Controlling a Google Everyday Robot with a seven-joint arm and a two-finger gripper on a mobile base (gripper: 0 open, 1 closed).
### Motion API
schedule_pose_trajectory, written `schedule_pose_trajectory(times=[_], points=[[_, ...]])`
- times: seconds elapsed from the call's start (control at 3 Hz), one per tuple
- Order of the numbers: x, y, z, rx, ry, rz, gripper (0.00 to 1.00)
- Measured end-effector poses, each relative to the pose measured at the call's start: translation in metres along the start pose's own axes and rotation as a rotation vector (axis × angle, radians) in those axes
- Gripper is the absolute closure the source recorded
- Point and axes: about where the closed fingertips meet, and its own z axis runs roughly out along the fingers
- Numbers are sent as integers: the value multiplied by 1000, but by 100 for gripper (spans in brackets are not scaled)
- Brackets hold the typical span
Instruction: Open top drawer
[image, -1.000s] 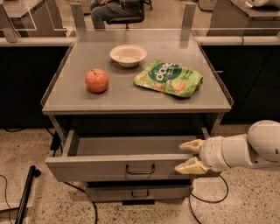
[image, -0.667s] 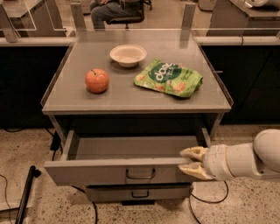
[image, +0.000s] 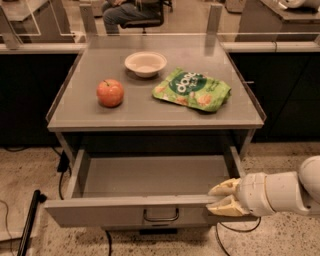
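The top drawer (image: 115, 214) is a wide grey metal drawer under the table top, pulled well out toward me. Its dark wire handle (image: 161, 216) sits at the centre of the front, and its shallow grey tray (image: 150, 175) holds nothing. My gripper (image: 220, 197), cream-coloured fingers on a white arm, comes in from the right. It sits at the right end of the drawer front, one finger above the top rim and one in front of it, closed on the rim. The lower drawers are hidden beneath the open one.
On the grey table top (image: 150, 114) lie a red apple (image: 110, 93), a white bowl (image: 145, 63) and a green chip bag (image: 192, 90). A black pole (image: 27, 225) leans at the lower left. A seated person (image: 132, 12) is behind the table. Cables lie on the speckled floor.
The drawer has slid further out toward me, and my gripper has moved with it, staying at the right end of the front rim.
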Motion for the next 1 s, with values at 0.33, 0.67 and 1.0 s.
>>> schedule_pose_trajectory(times=[0.33, 0.67, 1.0], points=[[0, 2, -1, 0, 0, 1, 100], [0, 2, -1, 0, 0, 1, 82], [0, 2, -1, 0, 0, 0, 59]])
